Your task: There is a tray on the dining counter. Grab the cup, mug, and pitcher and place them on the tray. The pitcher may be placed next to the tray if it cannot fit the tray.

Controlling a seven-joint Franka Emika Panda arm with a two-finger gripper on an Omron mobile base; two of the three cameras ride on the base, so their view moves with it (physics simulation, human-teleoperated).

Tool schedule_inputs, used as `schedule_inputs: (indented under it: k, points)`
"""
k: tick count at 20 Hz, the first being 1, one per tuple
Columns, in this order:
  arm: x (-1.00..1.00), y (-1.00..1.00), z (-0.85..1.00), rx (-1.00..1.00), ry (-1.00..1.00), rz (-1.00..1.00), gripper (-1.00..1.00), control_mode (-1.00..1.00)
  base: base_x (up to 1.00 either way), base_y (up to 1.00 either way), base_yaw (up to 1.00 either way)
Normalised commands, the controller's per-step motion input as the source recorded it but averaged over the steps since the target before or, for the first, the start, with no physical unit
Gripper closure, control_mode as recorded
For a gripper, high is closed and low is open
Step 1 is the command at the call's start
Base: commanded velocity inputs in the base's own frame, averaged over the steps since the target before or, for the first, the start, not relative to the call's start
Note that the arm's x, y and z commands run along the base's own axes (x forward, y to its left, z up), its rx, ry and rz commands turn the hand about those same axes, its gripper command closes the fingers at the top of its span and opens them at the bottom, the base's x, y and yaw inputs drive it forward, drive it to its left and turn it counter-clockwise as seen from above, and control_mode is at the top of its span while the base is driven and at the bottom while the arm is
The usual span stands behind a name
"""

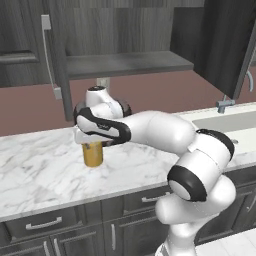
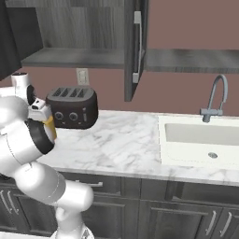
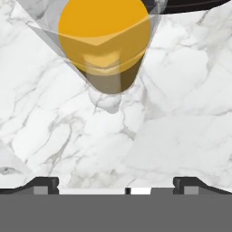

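White robot arm reaching over a marble worktop (image 1: pixel 45 170), gripper (image 3: pixel 116 183) hovering with jaws spread wide and empty, amber-filled glass pitcher (image 3: pixel 105 43) standing upright on the worktop directly beneath the hand, beside a black toaster (image 2: pixel 72 107).

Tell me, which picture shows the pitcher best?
The hand view: the pitcher is big and close, seen from above, amber inside. The left base view shows its lower part under the arm. The right base view shows just an amber sliver.

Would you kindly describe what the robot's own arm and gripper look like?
The glossy white arm has rounded, bulbous segments, black bands at the joints and a black stripe near the wrist. No cables show. The gripper ends in two small dark grey, blocky fingertips.
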Motion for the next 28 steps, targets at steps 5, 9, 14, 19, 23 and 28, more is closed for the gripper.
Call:
schedule_inputs:
  k: [5, 9, 14, 19, 23, 28]
  points:
    - [0.01, 0.02, -0.11, 0.0, 0.0, -0.02, -1.0, -1.0, 0.0, 0.0, 0.0]
    - [0.0, 0.0, -0.12, 0.0, -0.02, -0.04, -1.0, -1.0, 0.0, 0.0, 0.0]
    - [0.03, 0.0, -0.09, 0.0, -0.03, -0.05, -1.0, -1.0, 0.0, 0.0, 0.0]
    - [0.03, 0.0, -0.05, 0.0, -0.04, -0.05, -1.0, -1.0, 0.0, 0.0, 0.0]
    - [0.08, 0.0, 0.0, 0.0, -0.04, -0.04, -1.0, -1.0, 0.0, 0.0, 0.0]
    - [0.2, 0.0, 0.0, 0.0, -0.01, -0.03, -1.0, -1.0, 0.0, 0.0, 0.0]
